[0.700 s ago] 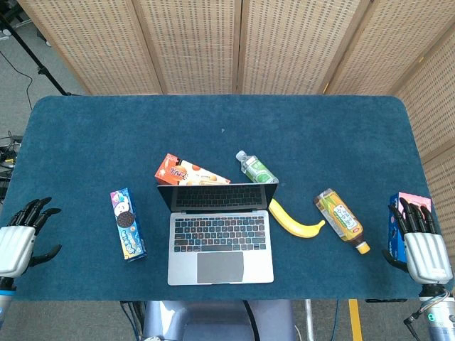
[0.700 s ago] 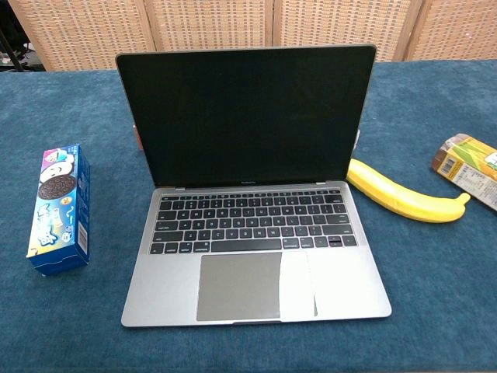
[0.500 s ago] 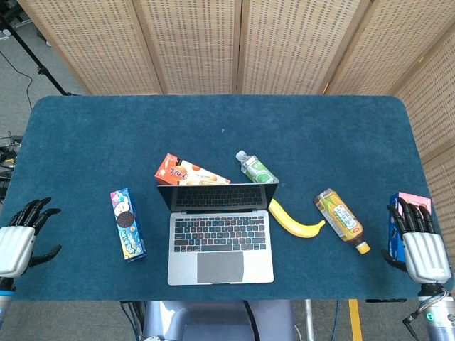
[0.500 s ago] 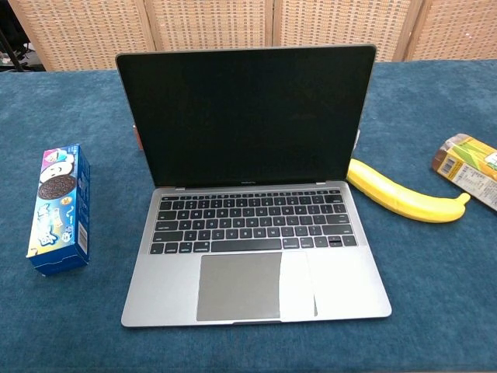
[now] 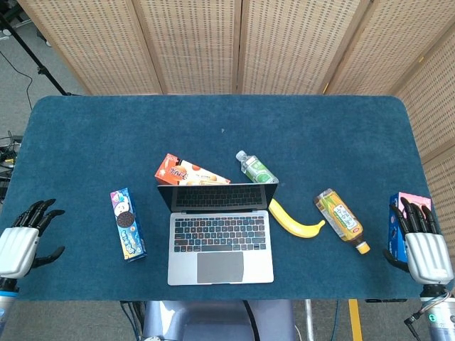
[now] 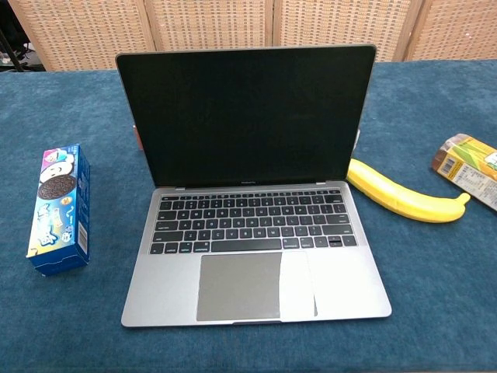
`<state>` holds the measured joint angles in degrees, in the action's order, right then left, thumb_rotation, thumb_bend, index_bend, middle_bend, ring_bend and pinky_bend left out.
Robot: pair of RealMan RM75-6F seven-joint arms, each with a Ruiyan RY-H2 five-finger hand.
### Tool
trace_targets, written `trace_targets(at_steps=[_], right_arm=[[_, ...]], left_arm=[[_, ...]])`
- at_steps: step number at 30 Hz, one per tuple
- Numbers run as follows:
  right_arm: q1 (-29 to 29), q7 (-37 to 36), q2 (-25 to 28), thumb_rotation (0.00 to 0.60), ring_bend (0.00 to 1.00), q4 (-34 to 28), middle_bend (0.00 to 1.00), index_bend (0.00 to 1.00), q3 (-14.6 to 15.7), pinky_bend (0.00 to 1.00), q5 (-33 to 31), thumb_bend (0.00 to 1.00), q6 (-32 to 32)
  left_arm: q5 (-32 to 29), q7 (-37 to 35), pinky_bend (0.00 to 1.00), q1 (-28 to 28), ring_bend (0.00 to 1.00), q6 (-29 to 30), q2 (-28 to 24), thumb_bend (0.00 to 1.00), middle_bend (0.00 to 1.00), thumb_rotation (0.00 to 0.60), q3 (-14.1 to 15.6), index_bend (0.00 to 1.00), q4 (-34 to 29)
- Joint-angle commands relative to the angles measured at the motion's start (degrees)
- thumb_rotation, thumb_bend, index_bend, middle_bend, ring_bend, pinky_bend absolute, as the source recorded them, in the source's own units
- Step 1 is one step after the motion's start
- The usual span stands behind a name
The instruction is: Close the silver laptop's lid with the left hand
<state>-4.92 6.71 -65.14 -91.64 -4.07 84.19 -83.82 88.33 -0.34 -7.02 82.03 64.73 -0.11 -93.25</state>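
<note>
- The left hand [image 5: 20,241] hangs at the tabletop's left edge near the front corner, fingers spread, holding nothing, and well apart from the laptop.
- The right hand [image 5: 421,244] sits at the right edge near the front corner, fingers straight and a little apart, empty; it lies just beside a blue and pink box [image 5: 397,220], and whether the two touch cannot be told.
- The silver laptop [image 5: 220,236] stands at the middle of the tabletop's front edge, lid up, screen dark, keyboard and trackpad facing the front edge.
- A blue cookie box [image 5: 128,224] lies left of the laptop, lengthwise toward the front edge, clear of it.
- An orange snack box [image 5: 189,171] lies just behind the lid on the left, and a clear water bottle with a green label [image 5: 256,169] lies on its side behind the lid's right corner.
- A banana [image 5: 294,220] lies just right of the laptop's hinge, and beyond it, toward the right edge, a tea bottle [image 5: 340,219] lies on its side.
- The blue tabletop [image 5: 220,121] carries all of these.
</note>
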Motion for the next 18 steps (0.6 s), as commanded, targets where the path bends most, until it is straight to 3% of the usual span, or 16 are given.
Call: trace_targets(at_steps=[1, 18], right_arm=[[0.0, 0.0, 0.0, 0.6, 0.0, -0.1, 0.0, 0.08, 0.0, 0.0, 0.0, 0.24, 0.0], [0.7, -1.2, 0.8, 0.6, 0.0, -0.2, 0.0, 0.07, -0.7, 0.0, -0.7, 0.24, -1.5]], left_arm=[[0.1, 0.0, 0.2, 0.0, 0.09, 0.0, 0.0, 0.19, 0.14, 0.6, 0.1, 0.26, 0.0], [0.9, 1.2, 0.2, -2.1, 0.09, -1.4, 0.9, 0.19, 0.14, 0.6, -1.0, 0.24, -0.8]])
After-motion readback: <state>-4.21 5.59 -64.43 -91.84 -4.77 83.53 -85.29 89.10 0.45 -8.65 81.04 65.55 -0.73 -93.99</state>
